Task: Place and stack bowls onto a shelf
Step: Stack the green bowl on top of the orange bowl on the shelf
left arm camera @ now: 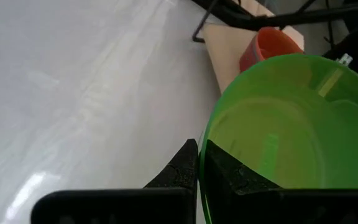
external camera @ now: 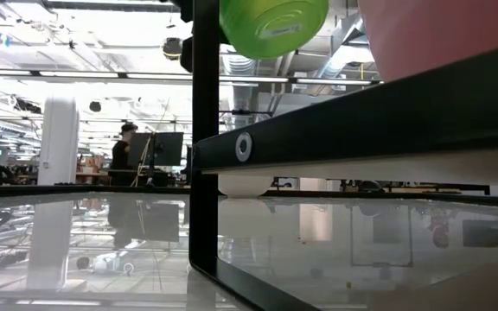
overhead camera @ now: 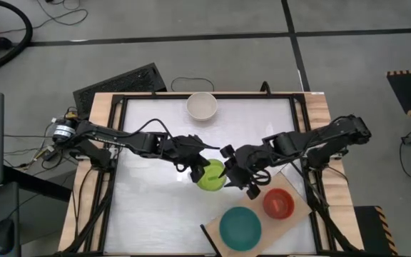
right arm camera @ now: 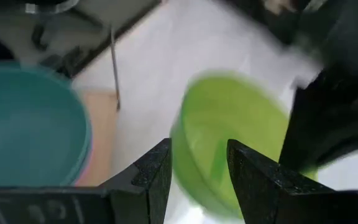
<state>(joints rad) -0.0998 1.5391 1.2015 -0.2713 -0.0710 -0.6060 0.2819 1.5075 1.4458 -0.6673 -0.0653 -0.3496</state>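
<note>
Left gripper (overhead camera: 195,169): shut on the rim of the lime green bowl (overhead camera: 210,175), one finger inside the wall, one outside; bowl held off the table near its centre.

Right gripper (overhead camera: 235,173): fingers parted, just beside the same bowl's far side, rim between them; contact cannot be told.

Shelf (overhead camera: 296,212): at the table's near right corner, carrying the dark teal bowl (overhead camera: 240,228) and red bowl (overhead camera: 278,203).

Cream-white bowl (overhead camera: 201,106): at the far table edge.

Low view: partly blocked by a dark frame.

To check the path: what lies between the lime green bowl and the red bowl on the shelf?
In the high view, the right gripper lies between the lime green bowl and the red bowl.
</note>
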